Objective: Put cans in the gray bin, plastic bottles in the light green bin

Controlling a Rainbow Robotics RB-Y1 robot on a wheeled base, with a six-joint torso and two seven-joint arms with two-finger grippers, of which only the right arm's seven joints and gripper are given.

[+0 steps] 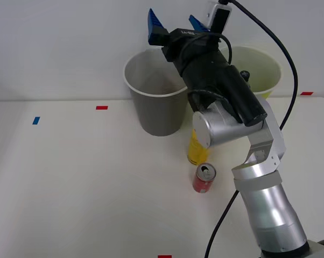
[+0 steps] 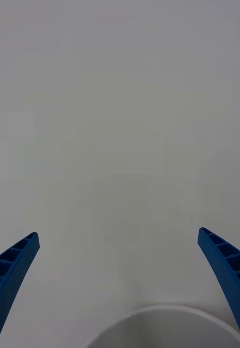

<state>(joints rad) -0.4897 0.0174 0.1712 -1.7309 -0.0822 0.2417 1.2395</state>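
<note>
My right gripper (image 1: 173, 19) is raised above the far rim of the gray bin (image 1: 154, 102), fingers spread wide and pointing up at the wall, with nothing between them. In the right wrist view the gripper (image 2: 117, 234) is open on bare wall, and the bin's pale rim (image 2: 168, 311) curves just below it. A short red can (image 1: 204, 178) with a silver top stands on the table in front of the bins. Just behind it stands a yellow plastic bottle (image 1: 196, 150), its top hidden by my arm. The light green bin (image 1: 261, 67) stands right of the gray one, partly behind my arm.
My arm's silver links (image 1: 259, 177) rise from the lower right across the space before the light green bin. Small red tape marks (image 1: 101, 107) and a blue one (image 1: 36, 120) lie on the white table (image 1: 70, 188). A black cable (image 1: 221, 226) hangs beside the arm.
</note>
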